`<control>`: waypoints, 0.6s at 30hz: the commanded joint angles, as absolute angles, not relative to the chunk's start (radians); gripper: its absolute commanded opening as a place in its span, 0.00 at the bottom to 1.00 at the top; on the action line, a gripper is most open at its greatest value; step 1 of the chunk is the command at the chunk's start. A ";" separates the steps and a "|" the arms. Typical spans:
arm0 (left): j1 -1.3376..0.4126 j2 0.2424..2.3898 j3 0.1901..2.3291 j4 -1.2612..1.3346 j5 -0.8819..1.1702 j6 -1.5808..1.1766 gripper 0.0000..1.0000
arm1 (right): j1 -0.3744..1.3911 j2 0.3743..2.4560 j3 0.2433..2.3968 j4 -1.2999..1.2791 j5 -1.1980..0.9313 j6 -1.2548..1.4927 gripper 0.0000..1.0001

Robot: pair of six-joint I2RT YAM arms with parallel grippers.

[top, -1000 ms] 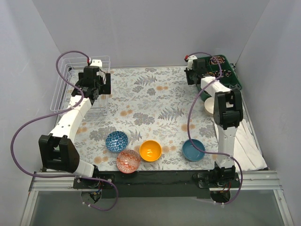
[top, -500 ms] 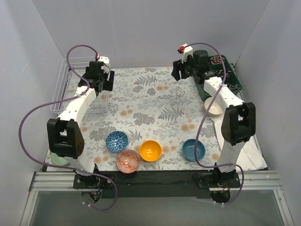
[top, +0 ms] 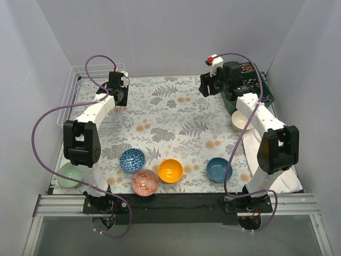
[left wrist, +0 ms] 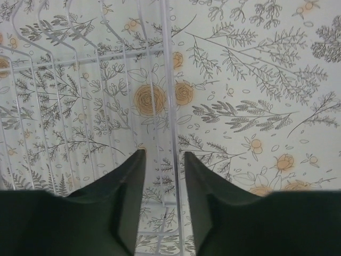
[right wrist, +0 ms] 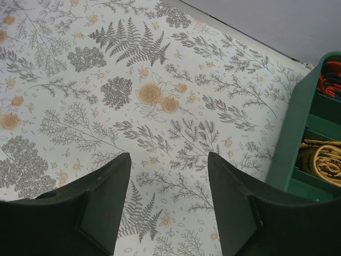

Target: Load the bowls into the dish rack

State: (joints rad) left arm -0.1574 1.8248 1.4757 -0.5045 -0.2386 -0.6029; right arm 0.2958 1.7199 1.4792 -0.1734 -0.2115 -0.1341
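Observation:
The white wire dish rack (top: 80,101) stands at the back left with no bowl in it. My left gripper (top: 119,92) hovers over its right rim. In the left wrist view the gripper (left wrist: 164,153) is narrowly open, astride a rim wire of the dish rack (left wrist: 169,80) without pinching it. Near the front edge lie the mint bowl (top: 69,175), blue-patterned bowl (top: 132,160), red-and-white bowl (top: 145,182), orange bowl (top: 170,170) and blue bowl (top: 219,169). The cream bowl (top: 242,121) sits at right. My right gripper (top: 210,85) (right wrist: 168,156) is open and holds nothing above the table beside the green tray.
A dark green compartmented tray (top: 258,85) (right wrist: 298,149) of small items stands at the back right, close beside the right gripper. A white cloth (top: 279,165) lies along the right edge. Grey walls close in the table on three sides.
The left arm stretched out along the rack's right rim and its jaws narrowed, uncovering the mint bowl. The right gripper opened and rose beside the green tray.

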 commanded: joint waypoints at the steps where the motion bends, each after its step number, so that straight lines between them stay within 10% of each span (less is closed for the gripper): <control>1: -0.167 1.821 1.517 -0.541 -0.225 -0.614 0.28 | 0.293 1.660 1.433 -0.140 -0.192 -0.138 0.67; 6: -0.181 1.822 1.525 -0.571 -0.203 -0.649 0.00 | 0.291 1.644 1.410 -0.135 -0.173 -0.153 0.67; 18: -0.431 1.890 1.584 -0.600 -0.209 -0.747 0.00 | 0.242 1.585 1.351 -0.158 -0.141 -0.204 0.66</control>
State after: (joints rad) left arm -0.3229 1.8393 1.5070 -0.5900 -0.2630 -0.7078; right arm 0.2756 1.6512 1.3609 -0.1688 -0.1585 -0.1806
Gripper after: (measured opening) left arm 0.026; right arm 0.671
